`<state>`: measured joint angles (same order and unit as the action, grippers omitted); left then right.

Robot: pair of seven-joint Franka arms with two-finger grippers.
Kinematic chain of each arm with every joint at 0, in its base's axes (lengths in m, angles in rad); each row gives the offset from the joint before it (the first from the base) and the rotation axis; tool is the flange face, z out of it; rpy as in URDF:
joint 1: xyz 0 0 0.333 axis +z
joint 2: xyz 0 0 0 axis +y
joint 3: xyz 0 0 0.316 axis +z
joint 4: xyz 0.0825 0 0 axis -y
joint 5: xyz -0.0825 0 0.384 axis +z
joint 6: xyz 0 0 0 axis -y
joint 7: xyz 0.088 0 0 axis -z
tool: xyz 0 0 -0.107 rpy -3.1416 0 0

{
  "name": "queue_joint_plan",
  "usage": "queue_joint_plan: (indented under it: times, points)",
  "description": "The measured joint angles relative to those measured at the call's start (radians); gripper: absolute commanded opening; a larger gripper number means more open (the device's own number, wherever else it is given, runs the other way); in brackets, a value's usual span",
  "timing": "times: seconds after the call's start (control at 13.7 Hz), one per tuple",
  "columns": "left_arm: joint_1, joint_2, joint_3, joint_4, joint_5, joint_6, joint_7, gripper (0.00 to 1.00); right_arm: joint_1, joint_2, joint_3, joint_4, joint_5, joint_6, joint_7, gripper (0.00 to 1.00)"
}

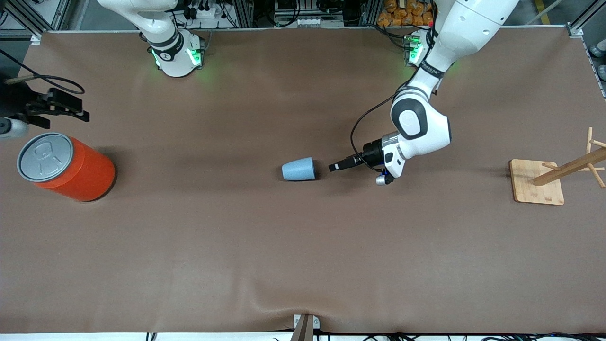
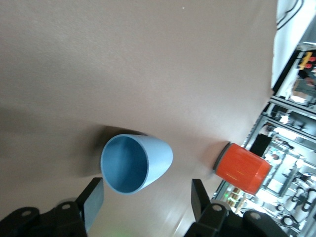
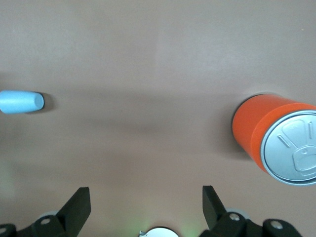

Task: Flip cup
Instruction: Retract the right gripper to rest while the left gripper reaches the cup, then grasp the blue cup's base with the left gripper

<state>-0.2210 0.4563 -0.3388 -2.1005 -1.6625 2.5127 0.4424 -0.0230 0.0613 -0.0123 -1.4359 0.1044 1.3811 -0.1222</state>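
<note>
Light-blue cup lies on its side near mid-table on the brown table cover, mouth toward the left arm's end, closed base toward the right arm's end. Left wrist view looks straight into the mouth; inside is a darker blue.

Left gripper sits low, just beside the cup's mouth, pointing at it, not touching. Fingers are spread apart with nothing between them; in the left wrist view the mouth shows close to one finger.

Right gripper waits over the right arm's end of the table, above the orange can. Its fingers are also apart and empty. The can stands upright with a grey lid, well apart from the cup.

Wooden rack on a square base stands near the left arm's end of the table, well apart from the cup.
</note>
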Motion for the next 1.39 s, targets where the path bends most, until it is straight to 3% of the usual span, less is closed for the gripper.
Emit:
queue_joint_plan:
  times: [0.44,0.66,0.73,0.81,0.88,1.25,1.32,1.39]
  points:
    - [-0.050,0.063,0.000,0.014,-0.279,0.001,0.252,0.79,0.001,-0.083,-0.022,0.000,-0.001,-0.030,0.125,1.00]
    - [-0.056,0.109,0.000,0.043,-0.311,0.001,0.296,0.80,0.006,-0.098,-0.021,0.000,-0.032,-0.038,0.144,1.00]
    - [-0.061,0.120,0.000,0.056,-0.316,0.001,0.297,0.70,0.009,-0.098,-0.019,-0.002,-0.056,-0.038,0.144,1.00]
    - [-0.069,0.132,0.000,0.069,-0.326,0.001,0.297,0.48,0.012,-0.098,-0.017,-0.003,-0.079,-0.038,0.143,1.00]
    - [-0.080,0.142,0.000,0.082,-0.345,0.001,0.298,0.42,0.016,-0.098,-0.012,-0.003,-0.093,-0.038,0.142,1.00]
    - [-0.121,0.178,0.000,0.115,-0.442,0.002,0.354,0.42,0.022,-0.098,-0.005,0.005,-0.104,-0.031,0.142,1.00]
    - [-0.122,0.186,0.000,0.116,-0.454,0.002,0.373,0.36,0.022,-0.098,-0.007,0.005,-0.104,-0.030,0.142,1.00]
    - [-0.122,0.193,0.001,0.116,-0.462,0.002,0.387,0.22,0.022,-0.098,-0.008,0.005,-0.104,-0.029,0.141,1.00]
